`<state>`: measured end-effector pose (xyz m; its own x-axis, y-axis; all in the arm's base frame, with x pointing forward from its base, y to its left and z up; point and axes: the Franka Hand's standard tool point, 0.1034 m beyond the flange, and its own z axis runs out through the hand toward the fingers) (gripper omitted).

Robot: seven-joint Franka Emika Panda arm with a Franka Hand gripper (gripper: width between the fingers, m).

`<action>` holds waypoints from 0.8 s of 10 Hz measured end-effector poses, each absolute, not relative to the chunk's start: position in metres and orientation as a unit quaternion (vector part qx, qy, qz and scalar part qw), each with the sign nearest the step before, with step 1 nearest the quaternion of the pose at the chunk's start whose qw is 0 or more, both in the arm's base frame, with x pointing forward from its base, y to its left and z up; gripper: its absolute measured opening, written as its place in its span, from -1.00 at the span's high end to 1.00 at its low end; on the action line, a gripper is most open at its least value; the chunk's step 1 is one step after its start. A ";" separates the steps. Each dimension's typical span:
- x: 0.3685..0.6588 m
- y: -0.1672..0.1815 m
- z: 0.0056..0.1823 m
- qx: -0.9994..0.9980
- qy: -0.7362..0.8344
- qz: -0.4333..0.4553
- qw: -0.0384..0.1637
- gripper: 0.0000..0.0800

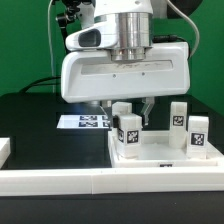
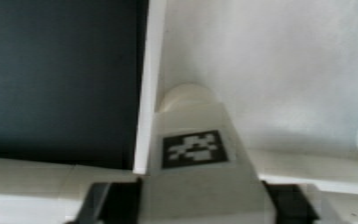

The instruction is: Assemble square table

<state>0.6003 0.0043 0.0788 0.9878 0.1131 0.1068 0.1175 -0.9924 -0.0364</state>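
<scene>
In the exterior view, the Panda arm's wrist housing fills the upper middle of the frame, and the gripper reaches down behind a white leg that stands upright and carries a black-and-white tag on its face. Two more tagged legs stand toward the exterior view's right, one farther back and one nearer the front. All three appear to stand on or just behind the square tabletop, a white slab with a raised rim that lies flat on the black table. The long white border wall runs along the front, and the marker board lies flat behind, toward the exterior view's left. From here the fingers are visible on either side of the leg, so they can be seen to stand apart.

In the wrist view, a tagged leg sits directly between the two dark finger pads, its long axis pointing away from the camera along the edge of the white tabletop, with black table on the other side. The pads flank the leg's upper end closely on both sides, but whether they actually press it cannot be told. The leg lies straight ahead of the hand, centred in the jaws, so the coming grasp probably needs only closing, no sideways shift.
</scene>
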 end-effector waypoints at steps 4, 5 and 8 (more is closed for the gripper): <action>0.600 0.005 0.078 -0.992 0.113 -0.050 0.037 0.28; 0.600 0.005 0.078 -0.983 0.172 -0.049 0.039 0.28; 0.597 0.008 0.078 -0.927 0.371 -0.043 0.042 0.27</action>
<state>0.5975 0.0081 0.0778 0.7206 -0.6916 0.0490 -0.6843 -0.7208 -0.1105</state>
